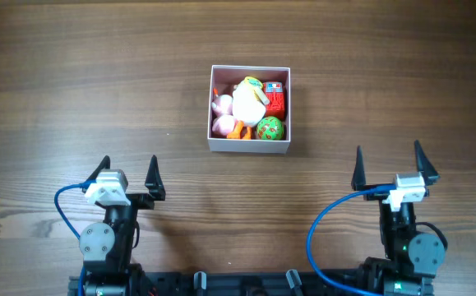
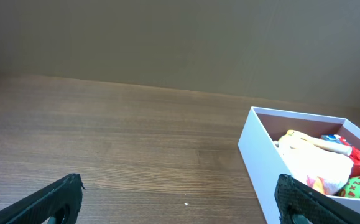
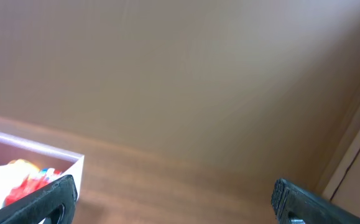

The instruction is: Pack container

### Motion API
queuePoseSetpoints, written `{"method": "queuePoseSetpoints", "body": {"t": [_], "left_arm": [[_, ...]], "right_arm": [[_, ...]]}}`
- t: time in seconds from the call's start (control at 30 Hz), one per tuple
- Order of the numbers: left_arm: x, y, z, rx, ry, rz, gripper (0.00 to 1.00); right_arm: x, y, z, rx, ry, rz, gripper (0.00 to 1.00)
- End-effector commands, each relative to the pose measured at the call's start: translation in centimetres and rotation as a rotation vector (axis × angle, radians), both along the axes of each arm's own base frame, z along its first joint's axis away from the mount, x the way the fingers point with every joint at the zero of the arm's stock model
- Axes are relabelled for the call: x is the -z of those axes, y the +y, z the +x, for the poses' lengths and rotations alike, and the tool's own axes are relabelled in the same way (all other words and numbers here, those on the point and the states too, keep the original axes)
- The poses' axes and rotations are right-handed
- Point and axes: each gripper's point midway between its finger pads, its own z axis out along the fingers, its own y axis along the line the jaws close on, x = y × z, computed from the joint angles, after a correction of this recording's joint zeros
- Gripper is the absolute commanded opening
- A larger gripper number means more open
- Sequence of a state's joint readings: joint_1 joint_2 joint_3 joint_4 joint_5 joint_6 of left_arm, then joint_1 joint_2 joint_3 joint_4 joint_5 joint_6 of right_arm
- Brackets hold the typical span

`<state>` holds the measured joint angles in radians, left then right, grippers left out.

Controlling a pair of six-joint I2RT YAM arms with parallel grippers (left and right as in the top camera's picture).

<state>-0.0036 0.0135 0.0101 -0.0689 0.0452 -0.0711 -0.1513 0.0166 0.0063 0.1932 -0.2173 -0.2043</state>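
Both arms sit folded low at the bottom edge of the overhead view, left gripper (image 1: 129, 169) at lower left, right gripper (image 1: 388, 163) at lower right, each spread wide and holding nothing, fingers pointing up-frame, well apart from the container (image 1: 250, 148) at upper centre.
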Motion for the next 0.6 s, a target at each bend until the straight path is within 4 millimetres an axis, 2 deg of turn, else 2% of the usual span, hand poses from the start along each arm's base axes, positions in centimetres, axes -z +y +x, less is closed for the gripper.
{"method": "queuePoseSetpoints", "body": {"t": [0.0,0.1,0.57], "left_arm": [[0.2,0.3,0.0,-0.015,0.002,0.016,1.0],[0.2,0.3,0.0,-0.015,0.002,0.015,1.0],[0.2,0.3,0.0,-0.014,0.002,0.016,1.0]], "right_arm": [[2.0,1.2,0.1,-0.067,0.078,0.001,1.0],[3.9,1.2,0.2,-0.069,0.16,0.018,1.0],[3.9,1.2,0.2,-0.068,0.158,0.014,1.0]]}}
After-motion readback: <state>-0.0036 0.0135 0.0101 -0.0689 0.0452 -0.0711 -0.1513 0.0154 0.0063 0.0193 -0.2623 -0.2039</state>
